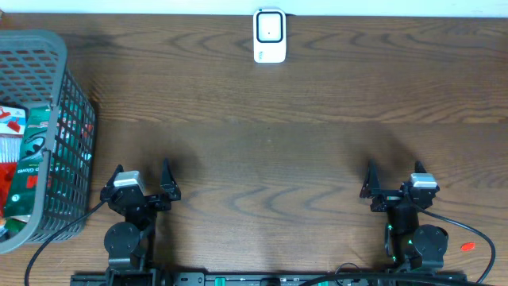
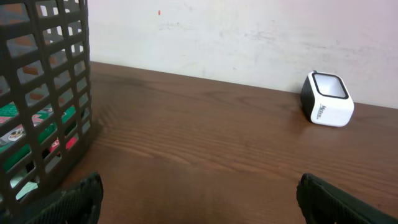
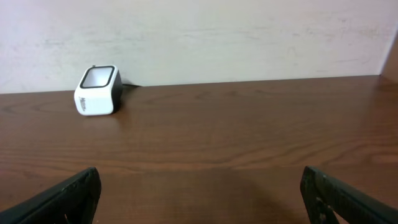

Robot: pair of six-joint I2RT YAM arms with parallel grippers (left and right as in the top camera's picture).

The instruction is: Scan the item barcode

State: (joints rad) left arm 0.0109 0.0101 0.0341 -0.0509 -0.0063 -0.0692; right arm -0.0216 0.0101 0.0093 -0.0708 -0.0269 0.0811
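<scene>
One brown wooden table. Two robot arms at the near edge, well apart.

Left gripper wide open, with nothing in it and nothing touching it. Right gripper wide open too, also with nothing in it. Two black fingers low in the left wrist view, one in each corner, bare wood between. Same in the right wrist view: two, far apart, bare wood between.

One grey basket with holes in its sides, at the left end of the table, just beside the left arm. Packs inside it, lying in a heap: one green, one red and white, maybe more, too piled up to count.

One small white scanner with a dark window on top, at the far edge by the wall, about in the middle. Well apart from both grippers and from the basket.
</scene>
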